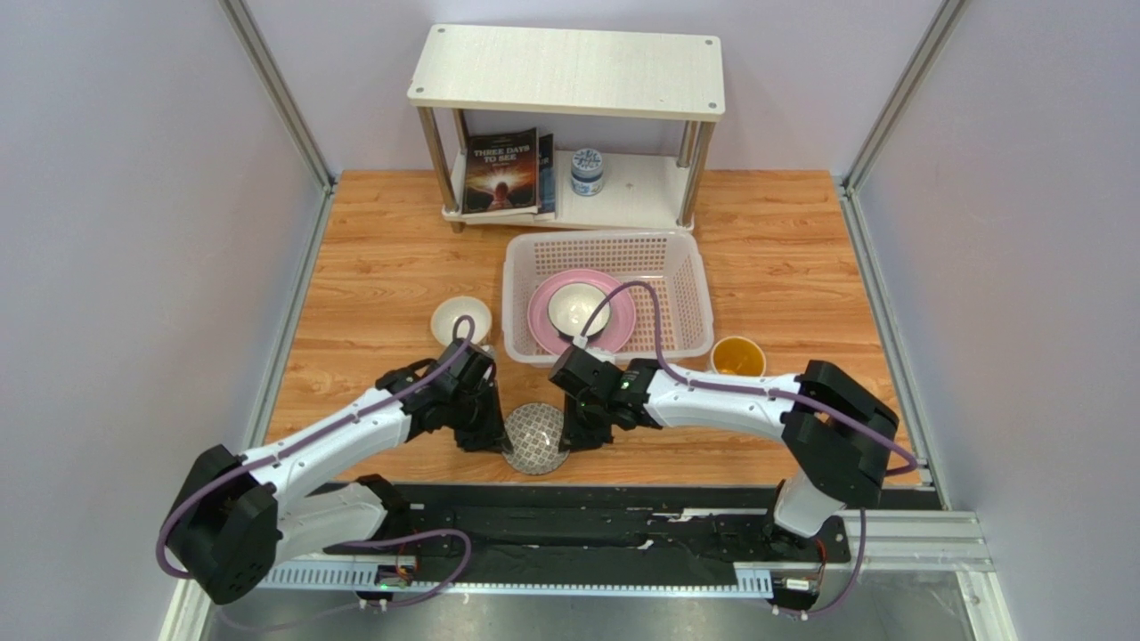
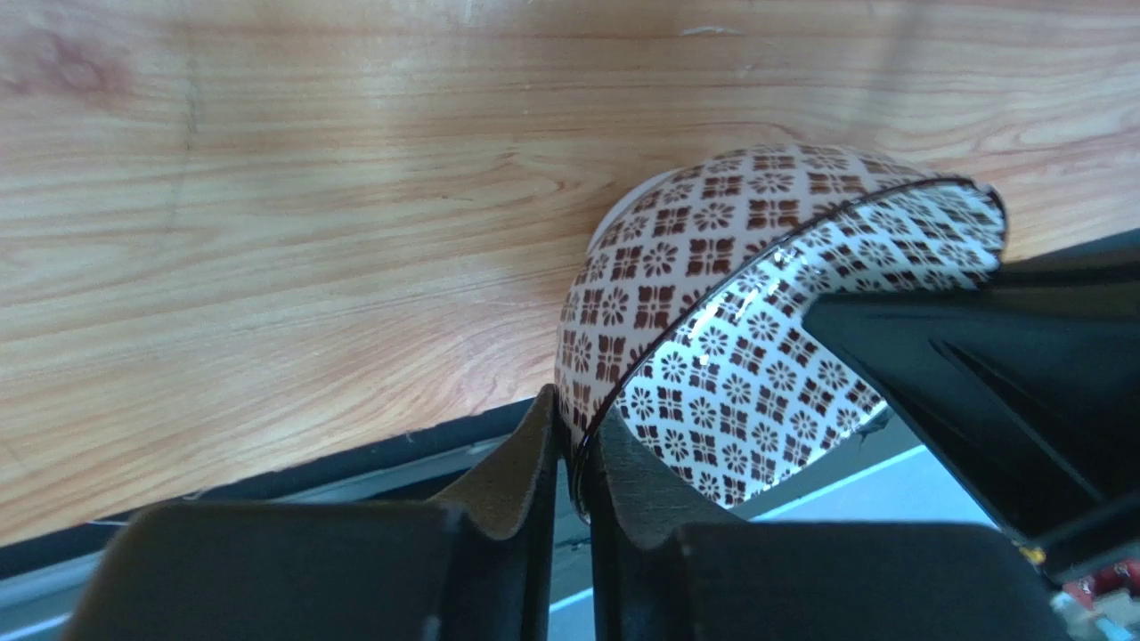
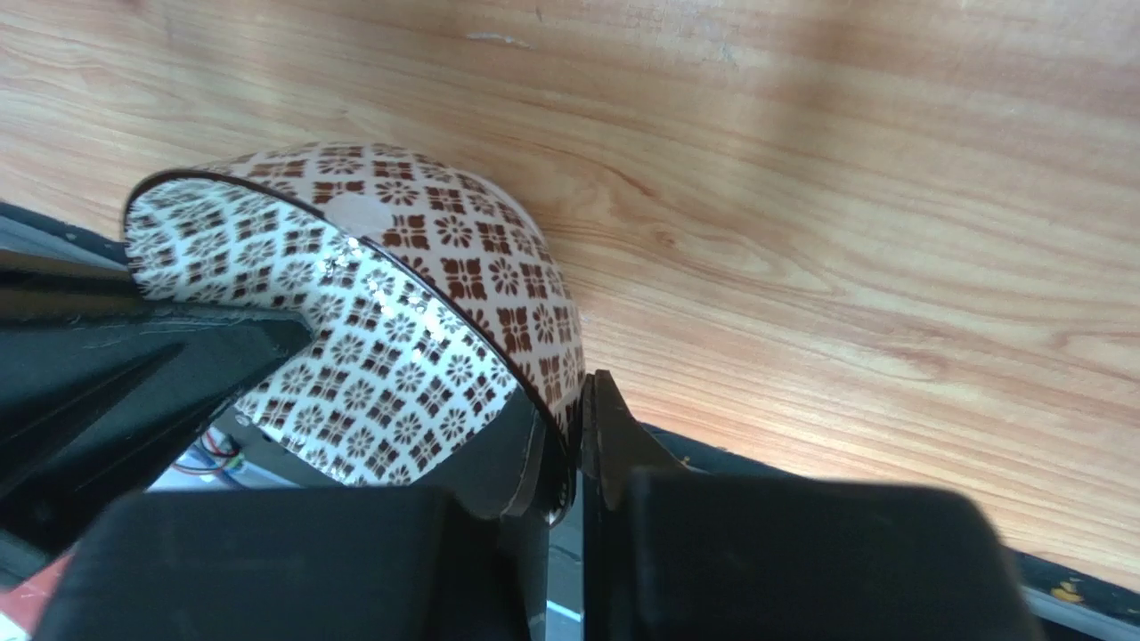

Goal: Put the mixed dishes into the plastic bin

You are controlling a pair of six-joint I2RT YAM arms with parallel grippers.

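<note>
The dark-patterned bowl (image 1: 537, 437) is at the table's near edge, between my two arms. My left gripper (image 1: 498, 434) is shut on its left rim, one finger inside and one outside (image 2: 578, 441). My right gripper (image 1: 576, 430) is shut on the opposite rim (image 3: 573, 428). The bowl's patterned wall (image 2: 696, 241) shows in both wrist views (image 3: 442, 241). The plastic bin (image 1: 689, 287) stands behind, holding the pink plate (image 1: 542, 318) with a white bowl (image 1: 578, 307) on it. A second white bowl (image 1: 460, 321) sits left of the bin. The white mug (image 1: 737, 357) with a yellow inside stands to the bin's right.
A white two-tier shelf (image 1: 569, 74) stands at the back, with a book (image 1: 502, 171) and a small blue-white jar (image 1: 586, 171) on its lower tier. The black base rail (image 1: 602, 514) runs just in front of the held bowl. Grey walls close in both sides.
</note>
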